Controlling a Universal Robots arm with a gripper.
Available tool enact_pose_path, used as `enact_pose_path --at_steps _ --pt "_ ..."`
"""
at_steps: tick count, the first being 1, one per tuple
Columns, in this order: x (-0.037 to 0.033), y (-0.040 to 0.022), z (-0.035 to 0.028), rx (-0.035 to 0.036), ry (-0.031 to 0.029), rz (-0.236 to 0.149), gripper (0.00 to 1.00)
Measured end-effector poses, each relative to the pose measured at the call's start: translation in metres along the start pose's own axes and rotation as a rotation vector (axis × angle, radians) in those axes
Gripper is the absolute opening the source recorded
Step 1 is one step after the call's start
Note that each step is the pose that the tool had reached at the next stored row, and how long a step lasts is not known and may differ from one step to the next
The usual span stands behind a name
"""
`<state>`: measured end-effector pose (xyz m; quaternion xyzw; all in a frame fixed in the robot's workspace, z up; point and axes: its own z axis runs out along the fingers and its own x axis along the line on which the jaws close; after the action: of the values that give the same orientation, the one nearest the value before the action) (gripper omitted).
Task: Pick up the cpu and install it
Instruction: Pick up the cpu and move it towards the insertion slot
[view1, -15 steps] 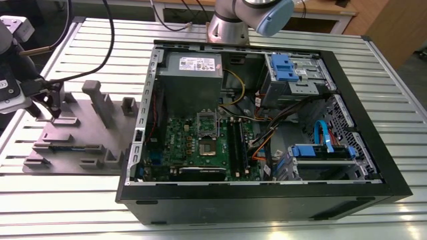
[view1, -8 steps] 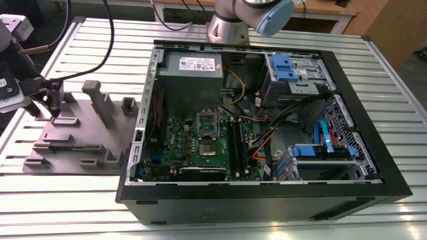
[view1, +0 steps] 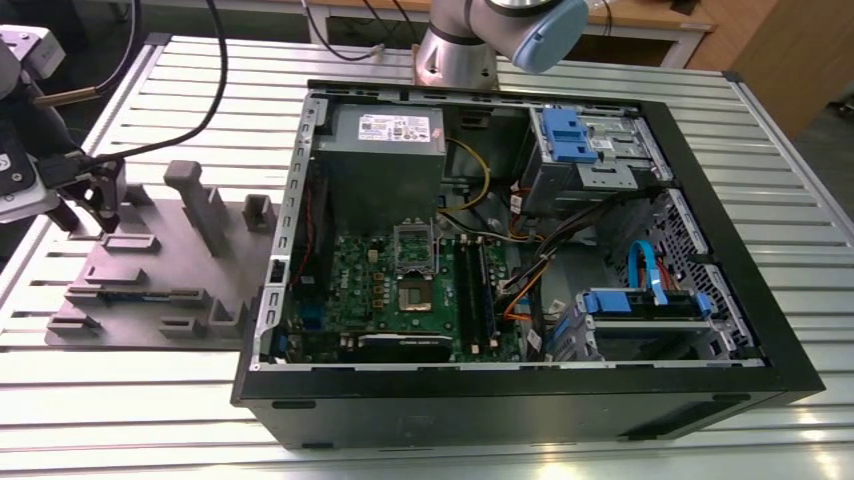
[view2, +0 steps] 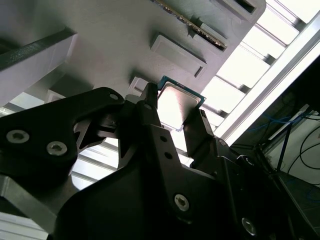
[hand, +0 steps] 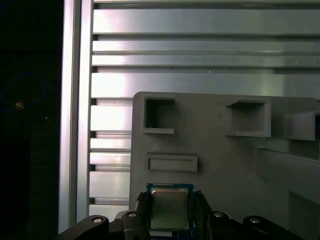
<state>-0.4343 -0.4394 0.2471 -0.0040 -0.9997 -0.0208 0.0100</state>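
Gripper (hand: 171, 198) is clamping the chip (hand: 170, 211) by two edges over the grey tray (hand: 225, 165); we are aiming to hold it level.

Open black computer case (view1: 507, 405), green motherboard (view1: 358, 275) inside, grey fixture block (view1: 147, 275) beside, slatted metal table (view1: 120, 400)

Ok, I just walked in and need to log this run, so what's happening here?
The arm's gripper is at the grey parts holder on the slatted table, its fingers closed against two sides of the cpu. The open computer case sits apart, toward the exterior view's right, and the cpu is not yet at it.
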Motion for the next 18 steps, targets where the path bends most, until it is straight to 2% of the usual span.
enact_pose_path --at_steps 18 --pt "0.0001 0.0003 -0.0070 0.0000 0.0000 0.000 0.45"
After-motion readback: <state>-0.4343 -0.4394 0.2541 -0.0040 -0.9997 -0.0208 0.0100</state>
